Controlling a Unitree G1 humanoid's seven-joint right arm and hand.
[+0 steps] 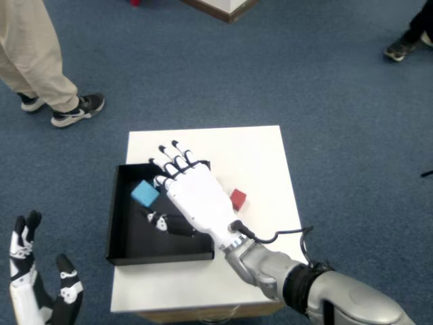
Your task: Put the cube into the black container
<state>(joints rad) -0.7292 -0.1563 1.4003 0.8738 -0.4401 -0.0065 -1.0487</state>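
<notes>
I count two cubes. The blue cube (pixel 145 193) appears in the upper part of the black container (pixel 115 223), close to its left wall and right at my fingertips (pixel 164 150); from this angle I cannot tell whether it lies on the floor of the container or is lifted a little. The red cube (pixel 237 198) lies on the white table (pixel 250 156), just right of my palm and outside the container.

There is one container, a shallow black tray at the left half of the table, its left wall near the table's left edge and its front wall a little back from the front edge.

My right hand (pixel 193 193) stretches over the container's right part, fingers spread and extended, thumb (pixel 169 223) above the tray. The tips of thumb and index finger are right at the blue cube; whether they hold it I cannot tell.

My left hand (pixel 34 291) is off the table at lower left, above the blue carpet (pixel 325 88).

The right and far parts of the table are bare.
</notes>
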